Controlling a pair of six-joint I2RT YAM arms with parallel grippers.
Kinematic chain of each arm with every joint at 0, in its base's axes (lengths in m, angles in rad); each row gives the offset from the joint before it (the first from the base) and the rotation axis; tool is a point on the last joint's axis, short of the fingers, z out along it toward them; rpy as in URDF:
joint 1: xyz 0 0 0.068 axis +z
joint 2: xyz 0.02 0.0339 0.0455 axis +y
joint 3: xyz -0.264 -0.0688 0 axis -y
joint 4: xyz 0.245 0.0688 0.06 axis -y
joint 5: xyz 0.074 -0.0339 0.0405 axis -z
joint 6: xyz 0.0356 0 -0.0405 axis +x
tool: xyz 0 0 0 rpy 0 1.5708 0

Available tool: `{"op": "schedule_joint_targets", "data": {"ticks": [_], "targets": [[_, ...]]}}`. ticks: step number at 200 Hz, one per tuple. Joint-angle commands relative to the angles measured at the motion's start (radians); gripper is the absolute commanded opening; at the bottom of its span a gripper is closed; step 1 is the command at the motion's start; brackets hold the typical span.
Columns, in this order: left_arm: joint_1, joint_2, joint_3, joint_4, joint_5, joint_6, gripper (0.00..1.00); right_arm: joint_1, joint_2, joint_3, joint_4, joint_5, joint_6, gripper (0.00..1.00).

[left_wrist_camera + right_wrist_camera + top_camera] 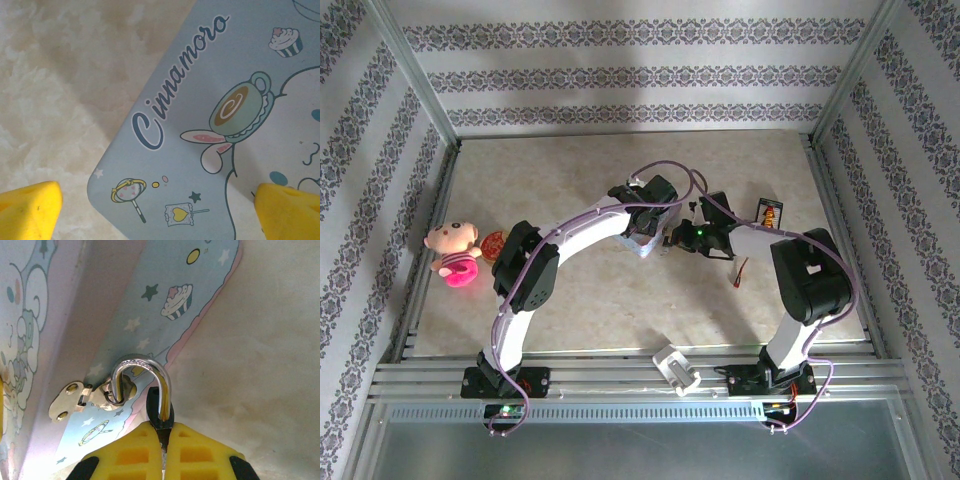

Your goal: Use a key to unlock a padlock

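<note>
From above, we see the left arm (582, 232) and the right arm (805, 275) reach in over the desk (570, 180) and meet at a pale blue tin (643, 248) near its middle. Well to the left of the tin lies a pink plush toy (453, 253), to the right of it a small card (770, 213), and toward the arm bases a white boxy piece (676, 368). A thin dark sliver (740, 272) rests on the desk to the right of the tin; it may be the key, but it is too small for us to tell. In the left wrist view, the left gripper (160, 212) hangs above the tin's cartoon-printed lid with its yellow fingers spread wide, one past the tin's edge and one over the lid, holding nothing. In the right wrist view, the right gripper (164, 450) has its fingers pressed together on the black body of the padlock (161, 410), at the tin's side. The silvery shackle arches up and hooks through the tin's metal hasp (82, 399). We cannot tell whether the shackle is latched. We judge that the padlock is being steadied while no key is in its keyhole. The next move calls for the free left gripper to fetch the key and line it up with the lock body.
</note>
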Motion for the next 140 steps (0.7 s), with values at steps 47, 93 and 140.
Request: {"op": "schedule_joint_targets", "data": {"ticks": [47,93,140], "targets": [[0.004,0.061,-0.057,-0.124,-0.013,0.016,0.99,-0.005,-0.024,-0.02,0.032,0.146,0.094,0.0],[0.004,0.067,-0.062,-0.116,0.01,0.017,0.99,0.013,-0.009,-0.05,0.22,0.153,0.238,0.0],[0.004,0.068,-0.084,-0.112,0.027,0.014,0.99,0.022,-0.01,-0.017,0.253,0.192,0.279,0.0]]}}
